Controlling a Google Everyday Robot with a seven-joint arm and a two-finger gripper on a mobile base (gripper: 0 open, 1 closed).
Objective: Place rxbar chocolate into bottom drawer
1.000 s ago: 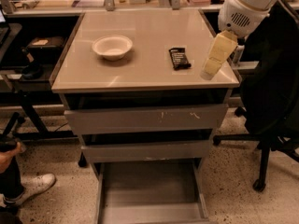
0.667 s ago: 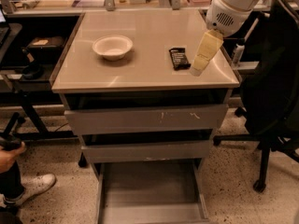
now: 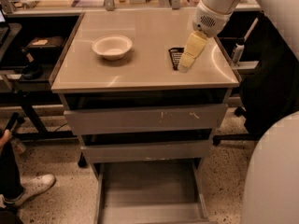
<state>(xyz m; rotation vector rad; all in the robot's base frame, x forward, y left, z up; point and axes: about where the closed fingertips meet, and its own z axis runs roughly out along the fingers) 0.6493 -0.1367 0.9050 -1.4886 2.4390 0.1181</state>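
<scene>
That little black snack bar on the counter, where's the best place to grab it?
Probably across the short width of the rxbar chocolate, coming straight down from above. It lies flat on the countertop, so only its long edges offer a hold. The gripper hangs just over it.

— What's covered up?
— The gripper (image 3: pixel 183 67), right of centre in the upper half, lies across the rxbar chocolate (image 3: pixel 174 56). Only the bar's left strip shows, and its lettering is too small to read.
— And at the edges?
— The bottom drawer (image 3: pixel 149 190) runs off the lower edge, its front out of sight. The arm (image 3: pixel 219 3) is cut by the top edge. At lower left, a shoe (image 3: pixel 32 186) and a dark trouser leg (image 3: pixel 7 169) are cut by the left edge.
</scene>
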